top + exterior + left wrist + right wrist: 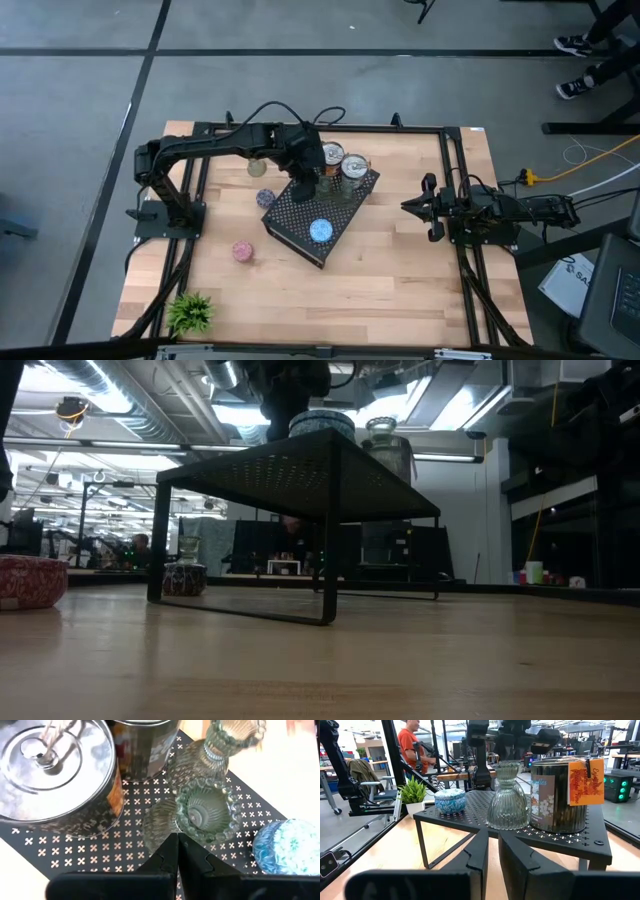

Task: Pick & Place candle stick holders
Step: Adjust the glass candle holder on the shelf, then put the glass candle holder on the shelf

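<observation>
Looking straight down: the left end effector (pixel 305 172) hangs over the black perforated box (pixel 300 232), beside the two metal can holders (pixel 342 165). A blue round holder (pixel 321 231) sits on the box. A purple round holder (pixel 265 198), a pink one (pixel 242 250) and a pale one (pixel 258 166) lie on the table (pixel 400 270). The right end effector (pixel 425 207) waits well apart, near the table's right edge.

Low view: box top carries the blue holder (pixel 322 423) and a ribbed glass holder (pixel 381 432); the arm above is dark and hard to read.

Left wrist view: fingers (pixel 167 855) nearly touching each other, nothing between them, poised above a ribbed glass holder (pixel 207 812) standing beside a can (pixel 55 775). Probably a release just made or a grasp not yet begun.

Right wrist view: own fingers (pixel 480 852) a narrow gap apart, empty; an upright glass holder (pixel 507 797) stands between blue holder (pixel 450 801) and can (pixel 560 795).

To do this well: spread the fingers before descending, centre on the glass neck, avoid nudging the can.
</observation>
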You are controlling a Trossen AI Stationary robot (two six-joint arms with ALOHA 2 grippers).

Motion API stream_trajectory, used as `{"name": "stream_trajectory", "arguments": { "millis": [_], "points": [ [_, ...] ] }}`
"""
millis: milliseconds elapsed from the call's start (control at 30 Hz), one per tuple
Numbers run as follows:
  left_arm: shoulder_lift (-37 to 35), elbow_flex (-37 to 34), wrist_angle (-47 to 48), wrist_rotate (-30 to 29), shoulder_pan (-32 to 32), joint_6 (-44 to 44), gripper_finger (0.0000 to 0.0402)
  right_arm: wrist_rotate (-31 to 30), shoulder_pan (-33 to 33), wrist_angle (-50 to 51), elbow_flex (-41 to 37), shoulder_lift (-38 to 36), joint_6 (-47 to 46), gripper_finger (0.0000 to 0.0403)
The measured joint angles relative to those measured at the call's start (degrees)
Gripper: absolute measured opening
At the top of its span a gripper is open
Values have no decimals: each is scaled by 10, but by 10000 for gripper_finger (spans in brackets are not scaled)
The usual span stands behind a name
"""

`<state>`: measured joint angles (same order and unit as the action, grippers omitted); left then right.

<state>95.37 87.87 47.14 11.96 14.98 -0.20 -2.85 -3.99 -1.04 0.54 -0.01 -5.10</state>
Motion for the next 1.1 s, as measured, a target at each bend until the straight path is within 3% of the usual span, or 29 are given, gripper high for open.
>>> {"name": "stream_trajectory", "arguments": {
  "millis": [233, 467, 833, 1100],
  "points": [
    [0, 0, 5, 0, 0, -1, 1, 0, 0, 0, 0, 0, 0, 48],
    [-7, 0, 68, -5, 17, -1, 1, 0, 0, 0, 0, 0, 0, 48],
    [-80, 0, 136, -72, 78, -26, 1, 0, 0, 0, 0, 0, 0, 48],
    [-103, -15, 161, -78, 136, -22, 1, 0, 0, 0, 0, 0, 0, 48]
  ]
}}
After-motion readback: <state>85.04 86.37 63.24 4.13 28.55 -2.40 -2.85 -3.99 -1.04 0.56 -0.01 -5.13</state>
